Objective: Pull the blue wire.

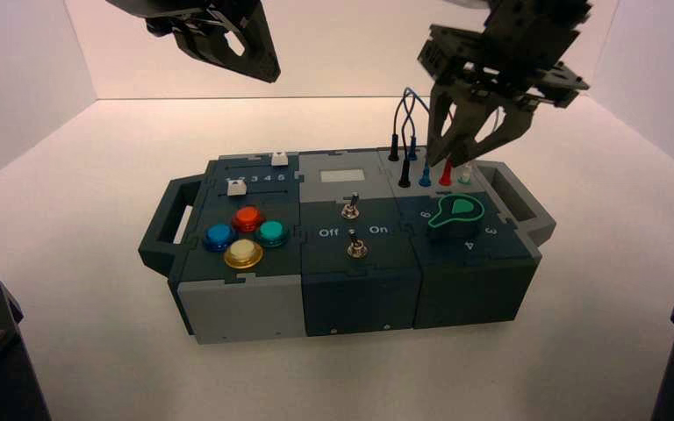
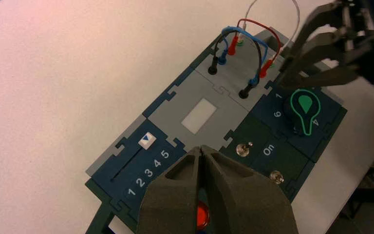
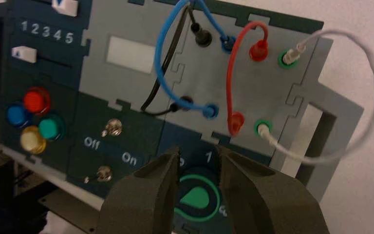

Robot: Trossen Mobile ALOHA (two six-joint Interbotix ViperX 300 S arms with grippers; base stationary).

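The blue wire (image 1: 409,98) loops above the grey panel at the box's back right, with its blue plugs (image 1: 424,178) in two sockets. In the right wrist view the blue wire (image 3: 159,63) arcs from a rear plug (image 3: 228,44) to a front plug (image 3: 210,111). It also shows in the left wrist view (image 2: 233,30). My right gripper (image 1: 455,156) is open and empty. It hovers over the wire panel, and in its own view its jaws (image 3: 197,151) stand above the green knob, short of the front blue plug. My left gripper (image 1: 268,70) is shut and empty (image 2: 201,148), raised above the box's left half.
A black wire (image 3: 173,53), a red wire (image 3: 233,63) and a white wire (image 3: 365,87) share the panel beside the blue one. The green knob (image 1: 456,210), two toggle switches (image 1: 351,210), coloured buttons (image 1: 246,235) and sliders (image 1: 237,187) fill the rest of the box top.
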